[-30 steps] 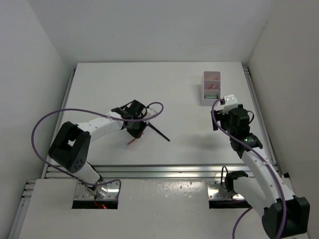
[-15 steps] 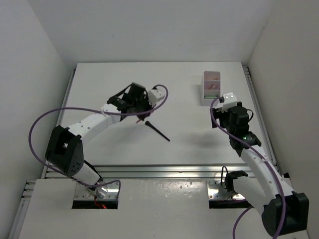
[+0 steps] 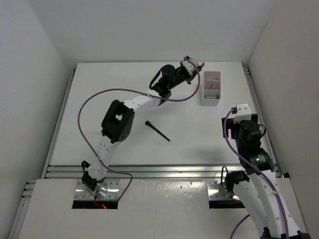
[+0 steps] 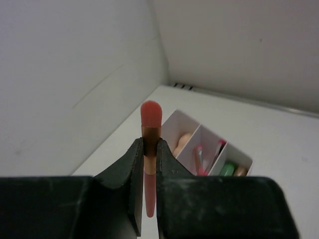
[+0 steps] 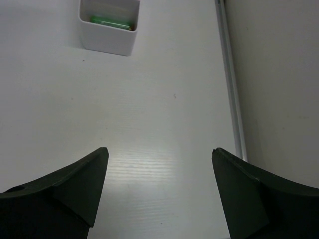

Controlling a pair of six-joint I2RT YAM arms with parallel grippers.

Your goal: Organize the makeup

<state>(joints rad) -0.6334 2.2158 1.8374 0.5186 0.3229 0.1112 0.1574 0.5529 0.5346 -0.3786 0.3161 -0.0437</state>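
Observation:
My left gripper (image 4: 149, 142) is shut on a thin pink makeup brush, held in the air just left of the white compartment box (image 4: 209, 144). In the top view that gripper (image 3: 193, 66) is stretched to the far side, with the brush tip (image 3: 202, 64) by the box (image 3: 211, 88). The box holds a beige sponge (image 4: 183, 143), pink pencils (image 4: 199, 157) and a green tube (image 4: 228, 168). A black brush (image 3: 157, 130) lies on the table's middle. My right gripper (image 5: 159, 164) is open over bare table, nearer than the box (image 5: 107, 37).
A metal rail (image 5: 230, 74) runs along the table's right edge beside the side wall. White walls close off the table at the back and on both sides. The box stands near the far right corner.
My left arm has swung from the table's middle to the far right beside the box, carrying the pink makeup brush. The right arm has shifted slightly to the right.

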